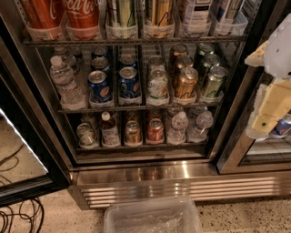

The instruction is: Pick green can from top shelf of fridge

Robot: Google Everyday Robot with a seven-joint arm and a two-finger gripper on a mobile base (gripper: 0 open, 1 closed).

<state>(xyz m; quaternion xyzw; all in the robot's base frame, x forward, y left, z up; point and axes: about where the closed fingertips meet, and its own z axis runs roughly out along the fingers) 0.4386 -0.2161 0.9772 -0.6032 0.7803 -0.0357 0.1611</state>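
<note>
The fridge point(150, 182) stands open in front of me, with wire racks and a ribbed steel base. The top shelf point(136, 41) runs along the top edge and holds clear trays of tall cans. Two red Coca-Cola cans point(82, 16) stand at its left. The green can point(121, 13), light green with pale stripes, stands right of them; only its lower part shows. A tall gold can point(159, 13) is beside it. My gripper point(268, 109), pale yellow and white, hangs at the right edge, outside the fridge frame, well right of and below the green can.
The middle rack holds short cans and a water bottle point(63, 82). The bottom rack holds small cans and bottles point(110, 129). A clear plastic bin point(152, 218) sits on the floor before the base. The open glass door point(22, 150) is at left, with cables point(18, 218) below.
</note>
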